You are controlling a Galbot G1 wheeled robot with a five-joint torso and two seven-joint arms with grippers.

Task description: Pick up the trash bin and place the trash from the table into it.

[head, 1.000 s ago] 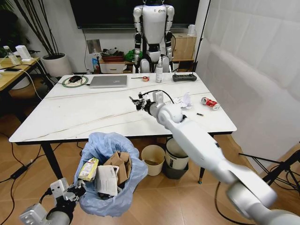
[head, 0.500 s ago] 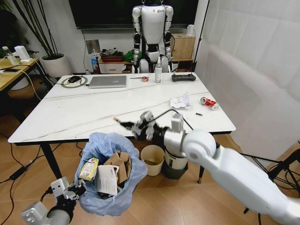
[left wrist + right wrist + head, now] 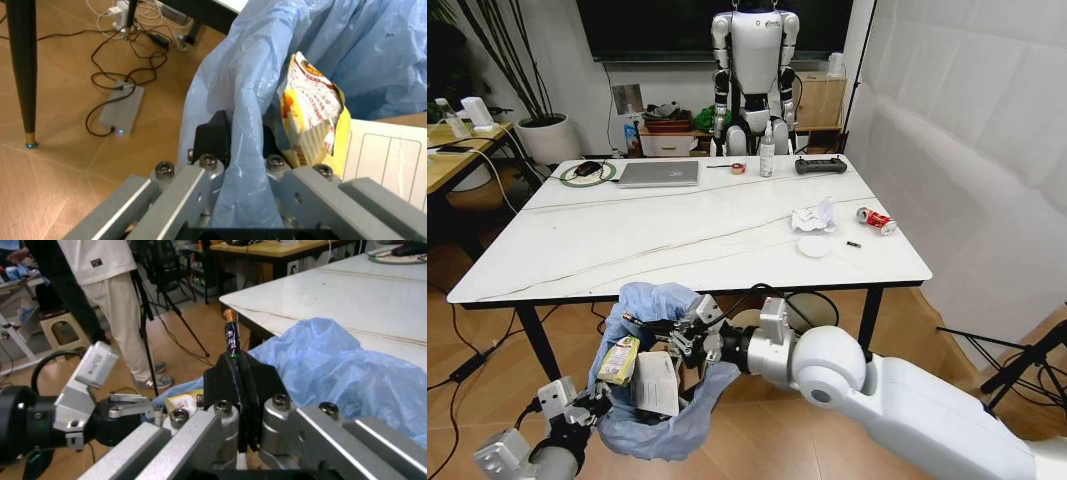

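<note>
- While the left gripper (image 3: 243, 150) clamps the trash bin (image 3: 662, 375) liner, hold it level.
- Right gripper (image 3: 239, 377), jaws pinching a battery (image 3: 231, 337), should release only once over the opening.

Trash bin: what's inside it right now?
Inside the trash bin: a yellow wrapper and a white paper piece. The right gripper, pinching a battery, covers the rest.
</note>
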